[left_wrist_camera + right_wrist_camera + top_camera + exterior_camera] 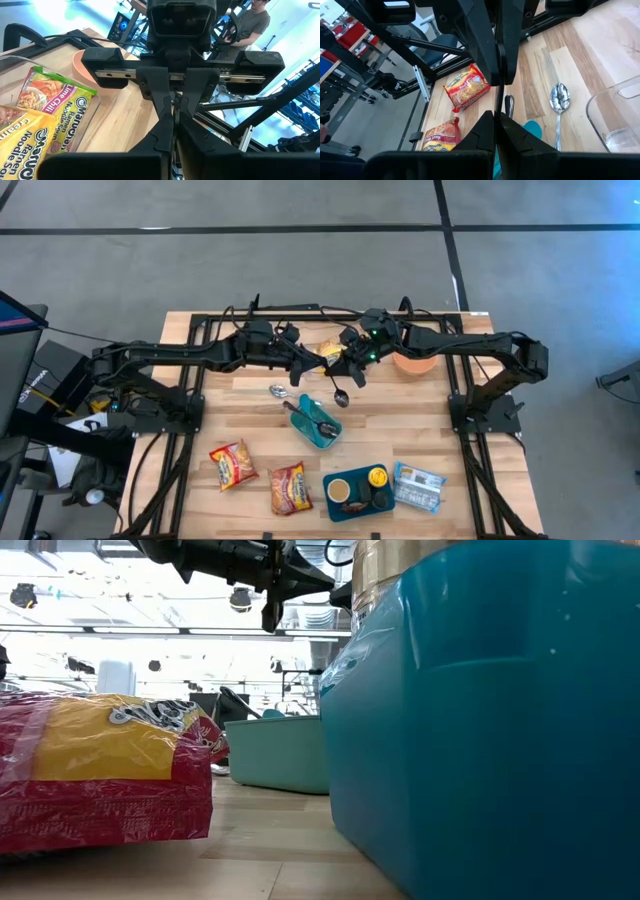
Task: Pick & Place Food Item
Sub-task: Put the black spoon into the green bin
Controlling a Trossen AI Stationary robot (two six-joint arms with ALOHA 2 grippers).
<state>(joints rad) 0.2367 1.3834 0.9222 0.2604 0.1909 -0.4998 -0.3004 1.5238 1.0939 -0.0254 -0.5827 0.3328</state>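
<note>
Both grippers meeting nose to nose above the far middle of the wooden table (420, 420).

Nearest the camera are lying two crinkled red-yellow noodle packets (232, 464); a teal bowl (318, 421) is holding utensils below the closed left gripper (322, 361) and closed right gripper (340, 361); a green ramen packet (47, 102) and a round orange bowl (414, 364) are sitting beside them.

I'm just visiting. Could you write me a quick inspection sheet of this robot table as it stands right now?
Surface: wooden table, bare boards between items.
Job's things: ramen packets; another ramen packet lies below the grippers.
Clutter: teal bin, spoon, orange bowl, teal tray, blue packet.
Grippers: left gripper shut, right gripper shut, facing each other mid-table.
Cables: black cables along the far edge.
Surroundings: person seated beyond.
</note>
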